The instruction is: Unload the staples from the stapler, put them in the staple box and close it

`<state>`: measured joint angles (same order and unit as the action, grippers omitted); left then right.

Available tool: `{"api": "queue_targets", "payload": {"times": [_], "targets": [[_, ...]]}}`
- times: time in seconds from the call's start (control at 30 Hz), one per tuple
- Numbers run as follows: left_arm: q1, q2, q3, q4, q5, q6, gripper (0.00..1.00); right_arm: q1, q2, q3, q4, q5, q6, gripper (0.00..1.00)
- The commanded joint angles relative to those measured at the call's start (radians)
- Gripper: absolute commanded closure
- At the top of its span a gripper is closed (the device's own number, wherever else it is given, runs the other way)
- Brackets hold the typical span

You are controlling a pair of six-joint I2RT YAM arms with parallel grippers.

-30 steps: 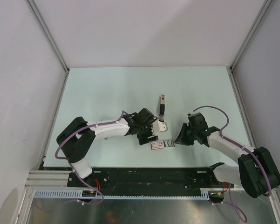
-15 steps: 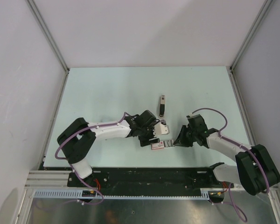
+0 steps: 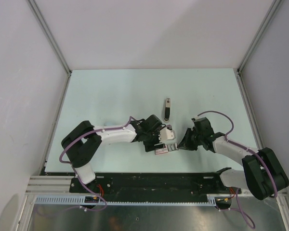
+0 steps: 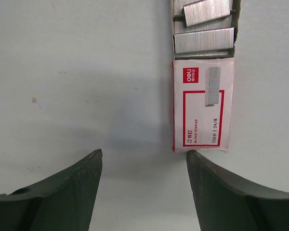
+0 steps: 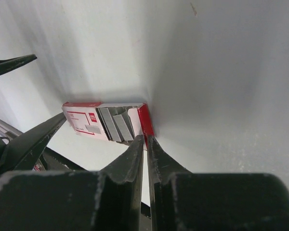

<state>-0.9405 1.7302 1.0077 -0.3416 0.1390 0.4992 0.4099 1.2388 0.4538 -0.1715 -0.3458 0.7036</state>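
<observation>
Stapler (image 3: pixel 167 109) lies alone on the table (image 3: pixel 111 96), well apart from both claws, on their far side. Work is at the staple box (image 4: pixel 202 110) instead.

Left gripper (image 4: pixel 144 155): spread wide, holding nothing. The box sleeve sits just off one fingertip, not between the two.

Right gripper (image 5: pixel 145 139): fingers pressed almost together, tips at the red end of the box. Cannot tell if card is caught between them.

The tray is slid partly out. A short strip of staples (image 4: pixel 207 12) lies askew on the packed rows (image 4: pixel 203 41) (likely the unloaded strip, a guess).

Judged step: seating the strip and shutting the tray.

To do it well:
- Centre the left claw on the sleeve, then close across its width.
- Push the tray with the right tips along the box's long axis, slowly.
- Watch the askew strip. It may snag the sleeve mouth or spill.
</observation>
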Motion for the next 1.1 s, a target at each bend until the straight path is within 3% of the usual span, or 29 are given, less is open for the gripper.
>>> {"api": "queue_targets", "payload": {"times": [0.0,0.57,0.87,1.07], "targets": [[-0.01,0.019,0.022,0.02,-0.006,0.021,0.25,0.012,0.008,-0.005,0.058,-0.026,0.018,0.89],[-0.017,0.01,0.015,0.021,-0.02,0.02,0.25,0.077,0.049,0.002,0.103,-0.033,0.035,0.91],[-0.017,-0.001,0.007,0.023,-0.033,0.024,0.25,-0.001,-0.096,0.05,-0.027,-0.049,-0.02,0.91],[-0.017,-0.008,0.004,0.023,-0.035,0.023,0.25,-0.03,-0.076,0.053,-0.082,-0.025,-0.066,0.88]]}}
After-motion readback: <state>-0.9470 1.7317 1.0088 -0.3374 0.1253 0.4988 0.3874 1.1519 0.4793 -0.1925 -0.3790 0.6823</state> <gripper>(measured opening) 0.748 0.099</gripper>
